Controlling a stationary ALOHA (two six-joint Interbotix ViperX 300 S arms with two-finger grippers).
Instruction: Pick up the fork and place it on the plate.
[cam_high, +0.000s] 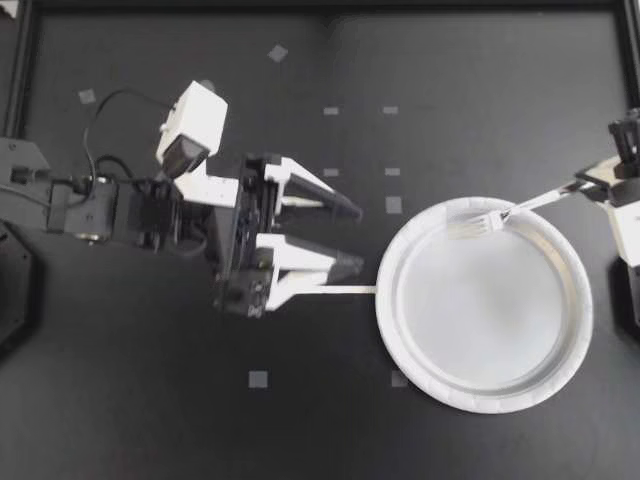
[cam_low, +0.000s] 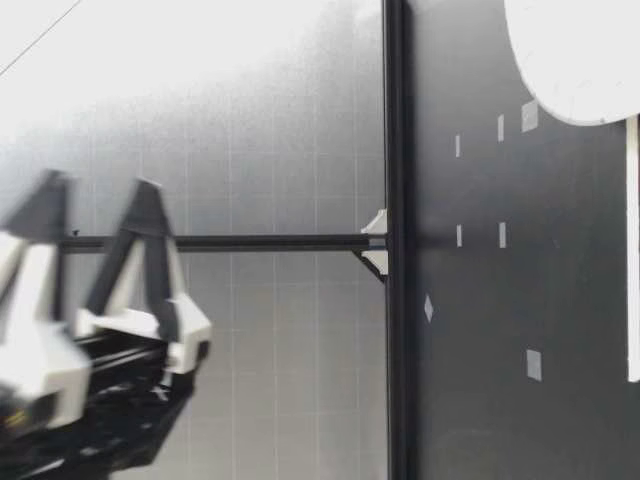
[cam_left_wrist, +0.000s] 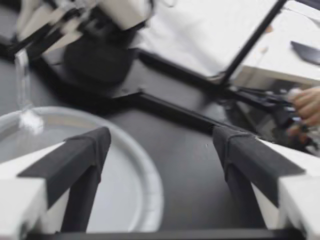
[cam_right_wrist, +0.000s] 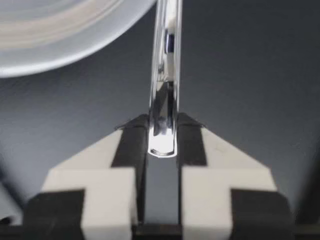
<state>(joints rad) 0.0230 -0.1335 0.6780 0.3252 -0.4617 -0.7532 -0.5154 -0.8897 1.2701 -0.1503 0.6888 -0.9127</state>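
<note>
Fork transfer, late stage. The right claw (cam_high: 583, 187), entering from the worktop's (cam_high: 300, 420) right edge, is closed tight on the tip of the fork's (cam_high: 500, 213) handle; the right wrist view shows both fingers pinching the handle (cam_right_wrist: 165, 75) from two sides. The tines hang over the inner rim of the plate (cam_high: 480, 405), which lies near the right edge; whether they touch it cannot be told. Most of the handle juts outward past the rim. Probable hazard: released here, the fork may pivot on the rim and slide off onto the worktop, since its weight sits largely outside the plate. Pressing down on the rim could tip or shove the light plate. Carrying the fork further toward the plate's middle would likely reduce both risks. The left claw (cam_high: 357, 238), spread wide and empty, stands apart from the plate on the side toward the left edge, with a white strip (cam_high: 335, 290) between them. The plate's interior is bare; the right edge leaves the right arm little room to retreat.
</note>
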